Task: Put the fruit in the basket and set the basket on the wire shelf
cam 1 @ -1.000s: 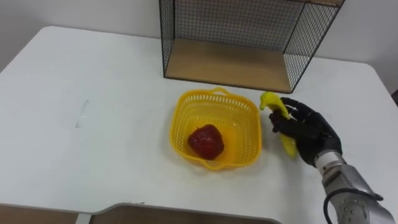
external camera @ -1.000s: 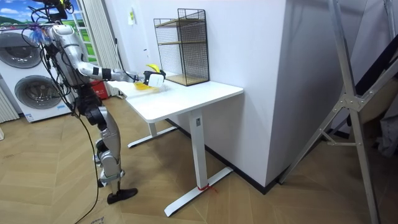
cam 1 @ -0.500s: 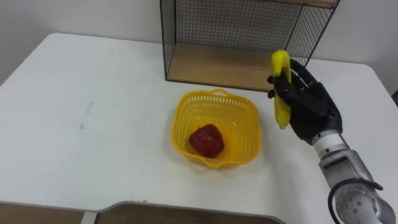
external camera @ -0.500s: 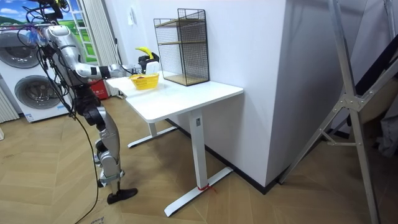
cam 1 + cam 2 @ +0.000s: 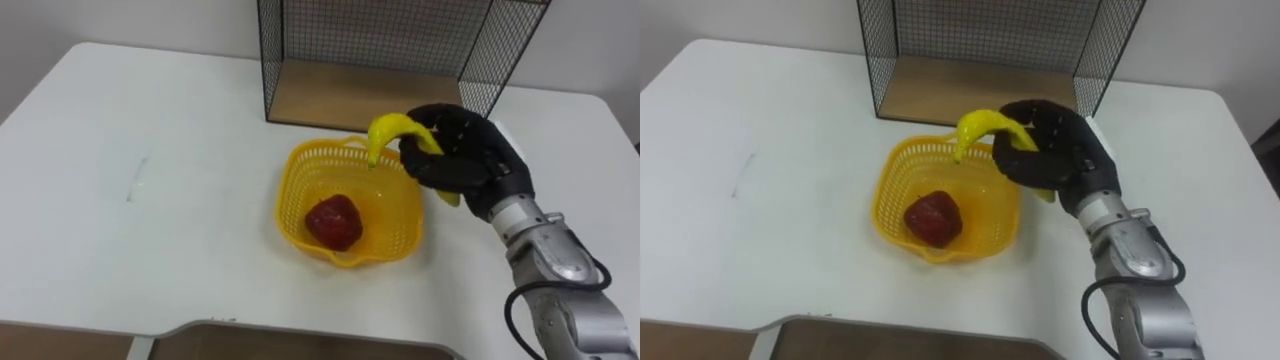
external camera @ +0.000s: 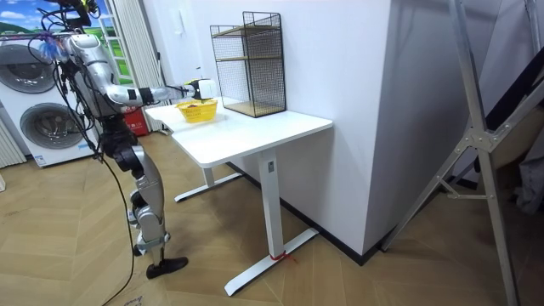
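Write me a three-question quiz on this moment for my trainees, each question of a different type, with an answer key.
1. True or false: the red fruit already lies in the yellow basket.
2. Choose one. The right hand is: A) open, holding nothing; B) shut on the banana; C) shut on the red fruit.
3. Short answer: which fruit is not yet in the basket?

Key: 1 true; 2 B; 3 the banana.
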Robot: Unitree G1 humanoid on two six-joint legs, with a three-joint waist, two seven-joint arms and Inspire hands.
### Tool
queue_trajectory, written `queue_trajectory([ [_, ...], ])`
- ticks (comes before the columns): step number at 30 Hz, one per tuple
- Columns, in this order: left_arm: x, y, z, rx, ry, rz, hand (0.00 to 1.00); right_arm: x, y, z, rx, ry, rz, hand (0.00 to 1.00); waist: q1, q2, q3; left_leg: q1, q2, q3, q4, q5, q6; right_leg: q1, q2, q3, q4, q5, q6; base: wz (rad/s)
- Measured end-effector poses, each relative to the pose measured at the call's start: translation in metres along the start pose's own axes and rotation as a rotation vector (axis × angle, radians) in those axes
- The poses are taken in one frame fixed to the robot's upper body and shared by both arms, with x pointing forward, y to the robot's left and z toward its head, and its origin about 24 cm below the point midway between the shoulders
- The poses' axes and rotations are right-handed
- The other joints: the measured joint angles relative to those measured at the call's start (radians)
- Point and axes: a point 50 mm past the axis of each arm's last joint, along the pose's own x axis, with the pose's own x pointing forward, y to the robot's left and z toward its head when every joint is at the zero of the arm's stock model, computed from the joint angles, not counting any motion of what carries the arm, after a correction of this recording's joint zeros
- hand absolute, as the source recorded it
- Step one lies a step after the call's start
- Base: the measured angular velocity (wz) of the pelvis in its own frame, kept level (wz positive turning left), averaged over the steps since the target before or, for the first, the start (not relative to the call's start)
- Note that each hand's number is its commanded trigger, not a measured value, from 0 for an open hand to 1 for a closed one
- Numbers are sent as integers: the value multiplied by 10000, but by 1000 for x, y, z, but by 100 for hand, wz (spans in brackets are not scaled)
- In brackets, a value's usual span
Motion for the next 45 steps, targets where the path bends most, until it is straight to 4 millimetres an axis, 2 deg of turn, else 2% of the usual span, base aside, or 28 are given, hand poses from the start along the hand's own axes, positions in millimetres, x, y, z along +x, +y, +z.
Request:
queue_trajectory([
  [2, 0, 1, 2, 51, -56, -5, 0, 3, 4, 2, -339, -9, 252, 100, 1, -17, -10, 0, -1, -9, 4, 0, 0, 6, -6, -6, 13, 1, 0, 2],
  [3, 1, 2, 6, 184, -197, 3, 0, 6, 7, 4, -617, -29, 384, 73, 17, -40, -23, -2, -1, -21, 3, 0, 0, 9, -16, -43, 18, 3, 0, 4],
  [4, 2, 2, 8, 183, -230, 14, 0, 7, 8, 5, -780, -27, 452, 53, 18, -41, -23, -3, -1, -27, 1, 1, 1, 10, -19, -54, 19, 3, 0, 4],
  [5, 2, 3, 10, 174, -295, 39, 0, 8, 11, 5, -1017, -20, 572, 4, 25, -37, -20, -3, 0, -36, -6, 1, 3, 10, -18, -62, 18, 3, 0, 0],
  [6, 3, 4, 13, 176, -349, 62, 0, 8, 14, 5, -1239, 20, 715, 0, 29, -30, -14, -5, 3, -44, -17, 2, 3, 10, -18, -81, 19, 3, -1, 3],
  [10, 3, 5, 17, 345, -496, 55, 0, 9, 23, 1, -1599, 209, 1176, 0, 108, -29, 3, 5, 2, -53, -89, 4, 6, 16, -19, -94, 21, 5, -4, 0],
  [18, 4, 4, 17, 556, -421, -33, 0, 8, 23, -6, -1718, 539, 1213, 0, 236, -146, 74, -13, -4, -60, -84, 3, 7, 10, -26, -142, 9, 5, -4, 0],
  [29, 5, 6, 19, 583, -468, 15, 0, 8, 26, -9, -2311, 696, 1420, 0, 247, -135, 63, -13, -3, -76, -46, 4, 8, 4, -26, -173, 4, 6, -2, 0],
  [33, 5, 7, 20, 490, -485, 21, 0, 7, 26, -11, -2199, 771, 1415, 0, 218, -99, 16, -15, -7, -143, -73, 4, 8, 50, -33, -230, 6, 6, -2, 4],
  [39, 5, 7, 20, 300, -469, 59, 0, 4, 26, -17, -1996, 957, 1285, 0, 242, -79, -8, 1, -23, -304, -36, 4, 8, 181, -47, -343, -23, 5, -1, 8],
  [42, 5, 7, 17, -691, -378, 131, 0, 1, 26, -21, -1955, 1104, 1239, 0, 258, -28, -17, 2, -26, -308, 20, 4, 8, 202, -58, -360, -1, 5, -1, 0],
  [45, 3, 9, 3, -1955, 124, 404, 0, -4, 23, -26, -1625, 1261, 937, 0, 244, -31, -20, 5, -27, -332, 57, 5, 9, 252, -57, -400, -10, 5, -2, 3],
])
